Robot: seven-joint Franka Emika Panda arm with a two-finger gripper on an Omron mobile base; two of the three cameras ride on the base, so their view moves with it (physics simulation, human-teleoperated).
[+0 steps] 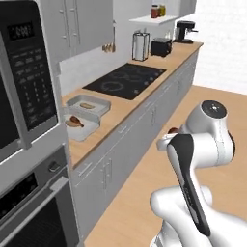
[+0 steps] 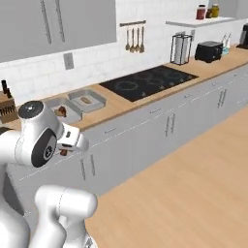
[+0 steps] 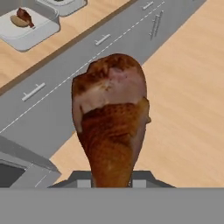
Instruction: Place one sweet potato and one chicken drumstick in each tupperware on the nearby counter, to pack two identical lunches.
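Wooden flooring runs beside a long counter (image 1: pixel 126 110) of butcher-block worktop over pale grey cabinet fronts, and the arm stands out on that floor, well apart from the worktop.

Nearest item: the gripper (image 3: pixel 111 183), seen in the hand view, is clamped on a chicken drumstick (image 3: pixel 111 127), bulbous end pointing away from the hand. The fingers show on either side of the meat's thin end, which fills their gap; the drumstick standing up between them indicates a firm hold. In the left base view a sliver of this drumstick shows at the wrist, at about 3 o'clock of the frame.

Next out, on the counter at 9 o'clock in the left base view: the near tupperware (image 1: pixel 89 129) holds a second drumstick (image 1: pixel 76 120) and a sweet potato (image 1: pixel 71 123) lying together. Touching or just beside it, farther along, the far tupperware (image 1: pixel 103 102) holds one tuber (image 1: pixel 87 105) alone. Beyond lies the black cooktop (image 1: pixel 126 79).

Step in hand, by judgement: carrying the last item to its tray. Next move calls for travelling toward the counter, centring over the far tray, lowering and releasing beside the tuber.
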